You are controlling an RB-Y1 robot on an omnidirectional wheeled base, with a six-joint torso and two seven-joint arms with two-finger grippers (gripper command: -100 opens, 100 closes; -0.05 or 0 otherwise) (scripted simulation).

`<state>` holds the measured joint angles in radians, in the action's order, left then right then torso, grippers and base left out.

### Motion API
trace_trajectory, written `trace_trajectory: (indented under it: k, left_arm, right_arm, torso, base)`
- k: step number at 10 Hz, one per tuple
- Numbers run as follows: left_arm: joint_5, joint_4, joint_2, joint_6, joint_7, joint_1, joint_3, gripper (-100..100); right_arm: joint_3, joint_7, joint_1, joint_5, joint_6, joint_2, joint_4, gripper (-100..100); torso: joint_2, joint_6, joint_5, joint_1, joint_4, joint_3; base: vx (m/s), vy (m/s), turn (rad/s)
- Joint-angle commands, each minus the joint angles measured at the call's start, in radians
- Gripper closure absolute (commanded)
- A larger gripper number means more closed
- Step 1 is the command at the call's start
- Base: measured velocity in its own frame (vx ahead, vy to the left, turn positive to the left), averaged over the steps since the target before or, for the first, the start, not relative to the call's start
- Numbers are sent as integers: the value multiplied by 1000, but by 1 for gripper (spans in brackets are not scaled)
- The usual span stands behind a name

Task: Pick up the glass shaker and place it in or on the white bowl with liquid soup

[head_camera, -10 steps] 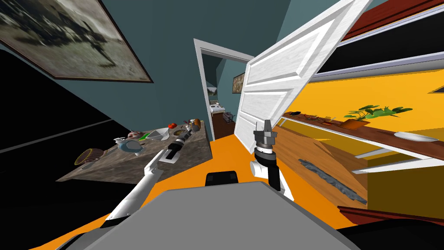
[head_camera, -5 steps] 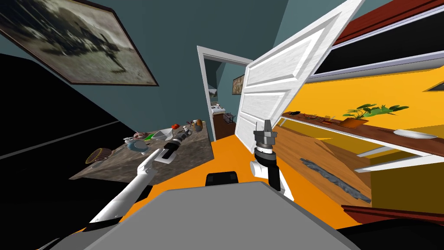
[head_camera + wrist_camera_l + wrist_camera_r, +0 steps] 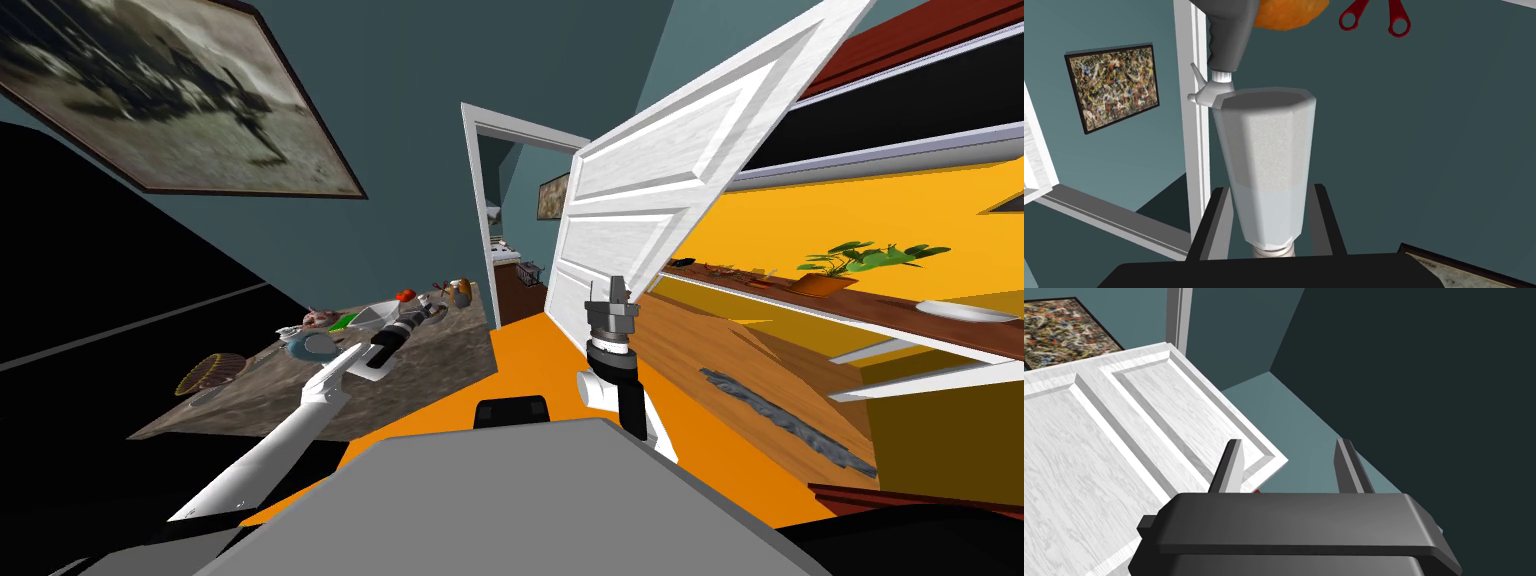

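In the left wrist view a pale, frosted, tapered shaker [image 3: 1268, 155] stands between my left gripper's [image 3: 1269, 188] dark fingers [image 3: 1216, 220], which press its sides. The head view shows that gripper [image 3: 432, 311] over the far part of a brown table [image 3: 430, 362]. Two white dishes lie on the table left of my forearm: a round white-rimmed bowl with bluish-grey contents [image 3: 311, 346] and an angular white one [image 3: 374, 312]. I cannot tell which holds soup. My right gripper [image 3: 614, 290] is raised in front of my chest, open and empty [image 3: 1289, 460].
A grey dispenser bottle [image 3: 1226, 45], an orange thing [image 3: 1289, 11] and red scissors [image 3: 1374, 17] are just beyond the shaker. A woven basket [image 3: 208, 370] sits at the table's left end. A white door [image 3: 660, 190] stands ajar ahead, and a wooden shelf with a plant [image 3: 850, 262] runs along the right.
My left arm has swung a little to the left and nearer over the table, with the shaker still in its grip. The head view has shifted slightly. The right arm has not moved.
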<state>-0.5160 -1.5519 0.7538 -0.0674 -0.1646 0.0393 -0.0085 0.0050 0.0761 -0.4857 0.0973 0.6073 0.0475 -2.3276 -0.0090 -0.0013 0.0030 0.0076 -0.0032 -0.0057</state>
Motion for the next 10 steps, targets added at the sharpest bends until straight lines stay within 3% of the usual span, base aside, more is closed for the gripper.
trace_trajectory:
  k: [1, 4, 5, 6, 10]
  left_arm:
    - [-11, 7, 29, -1, 28, 8, -8, 100]
    - [-43, 40, 94, -9, 91, 17, -31, 100]
    - [-34, 31, 85, -6, 79, 17, -26, 100]
    - [-35, 32, 88, -6, 84, 17, -26, -100]
    - [-35, 32, 88, -6, 83, 17, -25, -100]
  right_arm:
    - [0, 0, 0, 0, 0, 0, 0, 0]
    - [0, 0, 0, 0, 0, 0, 0, 0]
    - [0, 0, 0, 0, 0, 0, 0, 0]
    - [0, 0, 0, 0, 0, 0, 0, 0]
    - [0, 0, 0, 0, 0, 0, 0, 0]
  torso:
    - [0, 0, 0, 0, 0, 0]
    - [-2, 0, -1, 1, 0, -1]
    - [-2, 1, -1, 1, 0, -1]
    - [2, 1, -1, -4, 0, 1]
    - [7, 1, -3, -10, 2, 4]
  base:
    - [95, 97, -13]
    - [122, 131, -29]
    - [54, 65, -5]
    - [11, 14, 0]
    - [1, 2, 0]
